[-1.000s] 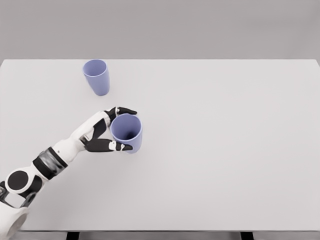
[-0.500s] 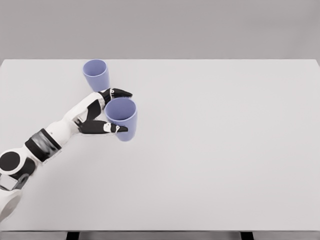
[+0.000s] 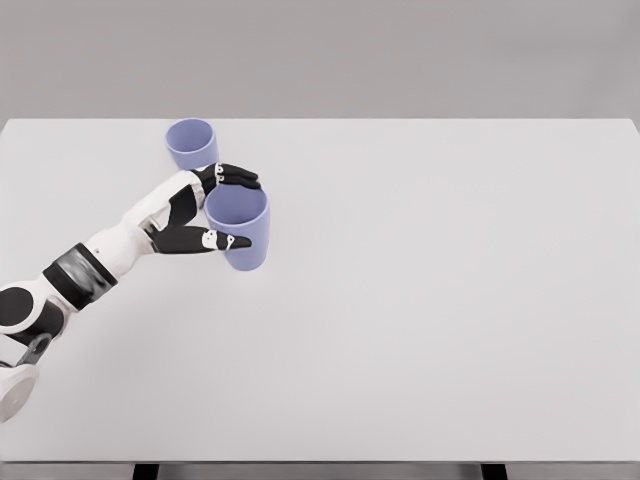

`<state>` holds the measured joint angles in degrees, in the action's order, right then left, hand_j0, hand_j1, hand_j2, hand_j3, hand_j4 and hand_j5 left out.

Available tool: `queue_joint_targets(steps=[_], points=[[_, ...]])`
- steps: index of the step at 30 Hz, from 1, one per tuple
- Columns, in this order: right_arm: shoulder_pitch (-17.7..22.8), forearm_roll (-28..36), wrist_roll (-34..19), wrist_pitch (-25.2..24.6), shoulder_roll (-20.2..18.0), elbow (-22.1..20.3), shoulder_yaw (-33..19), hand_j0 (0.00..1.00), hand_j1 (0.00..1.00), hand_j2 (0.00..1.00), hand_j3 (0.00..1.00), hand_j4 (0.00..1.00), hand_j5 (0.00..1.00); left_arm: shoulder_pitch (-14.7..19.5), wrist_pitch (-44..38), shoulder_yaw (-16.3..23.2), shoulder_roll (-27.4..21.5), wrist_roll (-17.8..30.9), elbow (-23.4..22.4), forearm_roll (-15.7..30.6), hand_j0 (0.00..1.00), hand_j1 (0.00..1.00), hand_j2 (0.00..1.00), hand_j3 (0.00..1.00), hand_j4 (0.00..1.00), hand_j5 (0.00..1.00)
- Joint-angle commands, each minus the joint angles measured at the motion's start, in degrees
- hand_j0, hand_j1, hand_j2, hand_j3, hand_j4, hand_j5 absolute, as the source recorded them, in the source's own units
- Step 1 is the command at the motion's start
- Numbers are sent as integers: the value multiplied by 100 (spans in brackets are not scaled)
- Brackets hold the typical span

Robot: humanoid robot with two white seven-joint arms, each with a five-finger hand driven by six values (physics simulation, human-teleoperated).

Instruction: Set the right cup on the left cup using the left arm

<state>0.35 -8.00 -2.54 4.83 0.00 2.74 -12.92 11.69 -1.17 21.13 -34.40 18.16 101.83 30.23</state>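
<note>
Black-fingered white left hand [image 3: 205,210]: closed around the held cup [image 3: 238,227], fingers [image 3: 238,176] curled over the far side of the rim, thumb [image 3: 212,240] laid along the near side of the wall. White forearm runs from the hand down to the lower left, with a grey band near the elbow and a black round joint at the left edge.

Held cup: pale blue-violet, upright, open mouth up, interior visible and showing nothing inside. Sits in the left half of the scene, just near and right of the second cup. Whether its base touches the desk [image 3: 440,300] cannot be told from this view.

Second cup [image 3: 192,146]: same pale blue-violet, upright, mouth up, standing on the desk near the far edge, left of centre. Its lower near side is partly covered by the hand's knuckles. The two cups are close together; contact between them cannot be determined.

Desk: plain white, flat, spanning the full width of the view. Dark supports show under its near edge.

Background: plain grey wall beyond the far edge.
</note>
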Motion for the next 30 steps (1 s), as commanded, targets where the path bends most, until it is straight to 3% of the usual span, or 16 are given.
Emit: queue_joint_targets(steps=[1,30], points=[[0,0,-1,0,0,-2,0,100,100,100,100,100,100,0,-23,-3,-5,3,3,27,68,68,68,68,68,68],[0,0,-1,0,0,-1,0,100,100,100,100,100,100,773,-410,-214,4,-6,-375,27,68,68,68,68,68,68]])
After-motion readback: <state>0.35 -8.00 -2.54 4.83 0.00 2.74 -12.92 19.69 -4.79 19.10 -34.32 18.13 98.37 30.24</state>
